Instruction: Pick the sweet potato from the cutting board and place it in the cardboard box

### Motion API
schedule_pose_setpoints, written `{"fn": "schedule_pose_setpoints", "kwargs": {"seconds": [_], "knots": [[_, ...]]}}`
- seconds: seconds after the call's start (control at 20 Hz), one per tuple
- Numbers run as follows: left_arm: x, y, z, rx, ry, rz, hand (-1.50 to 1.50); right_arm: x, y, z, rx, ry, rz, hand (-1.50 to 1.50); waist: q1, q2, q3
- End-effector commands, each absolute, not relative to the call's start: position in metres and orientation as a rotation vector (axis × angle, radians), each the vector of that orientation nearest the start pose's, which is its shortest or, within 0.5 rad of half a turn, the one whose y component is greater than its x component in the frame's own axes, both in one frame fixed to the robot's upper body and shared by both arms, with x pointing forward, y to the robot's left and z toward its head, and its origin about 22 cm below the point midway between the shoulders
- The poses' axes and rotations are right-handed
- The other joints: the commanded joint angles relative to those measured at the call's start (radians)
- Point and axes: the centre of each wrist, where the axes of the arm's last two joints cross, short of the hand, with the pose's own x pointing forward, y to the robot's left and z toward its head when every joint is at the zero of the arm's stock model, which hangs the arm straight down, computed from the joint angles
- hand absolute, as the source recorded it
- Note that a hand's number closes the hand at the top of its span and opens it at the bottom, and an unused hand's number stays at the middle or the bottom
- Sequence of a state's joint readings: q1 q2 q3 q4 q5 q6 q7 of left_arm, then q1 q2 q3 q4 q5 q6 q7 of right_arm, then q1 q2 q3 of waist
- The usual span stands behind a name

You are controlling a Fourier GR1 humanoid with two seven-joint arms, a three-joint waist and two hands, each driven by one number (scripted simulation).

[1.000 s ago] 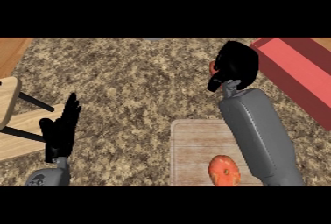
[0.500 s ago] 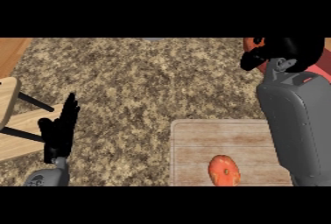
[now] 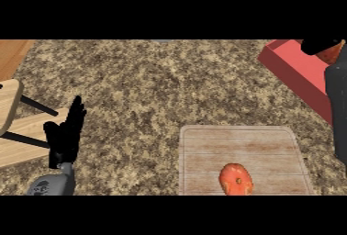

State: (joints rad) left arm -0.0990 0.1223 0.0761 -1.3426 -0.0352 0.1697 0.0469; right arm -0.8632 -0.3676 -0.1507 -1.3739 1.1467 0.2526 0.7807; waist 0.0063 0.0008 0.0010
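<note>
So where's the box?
The box sits at the head view's top right, past the cutting board's far right corner; the right hand holds the sweet potato over it.

The view's right edge cuts off the right hand (image 3: 318, 45) (box (image 3: 297, 73) too).

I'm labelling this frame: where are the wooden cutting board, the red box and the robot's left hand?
Pale wooden cutting board (image 3: 237, 142): head view, bare upper surface.
Red open box (image 3: 293, 69): head view, left side.
Black left hand (image 3: 64, 137): head view, palm.
</note>
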Motion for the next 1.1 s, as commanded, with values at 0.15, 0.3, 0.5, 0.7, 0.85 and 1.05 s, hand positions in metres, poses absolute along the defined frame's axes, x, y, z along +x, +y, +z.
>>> {"fn": "schedule_pose_setpoints", "kwargs": {"seconds": [0.15, 0.3, 0.5, 0.7, 0.85, 1.05], "knots": [[0.269, 0.277, -0.027, 0.292, -1.371, 0.054, 0.0, 0.399, -0.331, 0.225, -1.444, -1.128, 0.352, 1.5, 0.006, 0.006, 0.0], [0.275, 0.271, -0.022, 0.29, -1.385, 0.068, 0.0, 0.41, -0.336, 0.21, -1.43, -1.137, 0.366, 1.5, 0.007, 0.005, -0.001], [0.274, 0.275, -0.013, 0.292, -1.394, 0.041, 0.0, 0.417, -0.377, 0.197, -1.417, -1.118, 0.36, 1.5, 0.02, 0.008, 0.0], [0.272, 0.275, -0.016, 0.272, -1.413, 0.043, 0.0, 0.412, -0.41, 0.173, -1.5, -0.996, 0.44, 1.5, 0.037, 0.016, 0.001], [0.271, 0.266, -0.025, 0.277, -1.413, 0.029, 0.0, 0.417, -0.411, 0.16, -1.417, -1.02, 0.292, 1.5, 0.036, 0.017, 0.001], [0.282, 0.267, -0.018, 0.278, -1.415, 0.03, 0.0, 0.411, -0.422, 0.141, -1.275, -1.03, 0.203, -1.5, 0.038, 0.021, 0.002]]}}
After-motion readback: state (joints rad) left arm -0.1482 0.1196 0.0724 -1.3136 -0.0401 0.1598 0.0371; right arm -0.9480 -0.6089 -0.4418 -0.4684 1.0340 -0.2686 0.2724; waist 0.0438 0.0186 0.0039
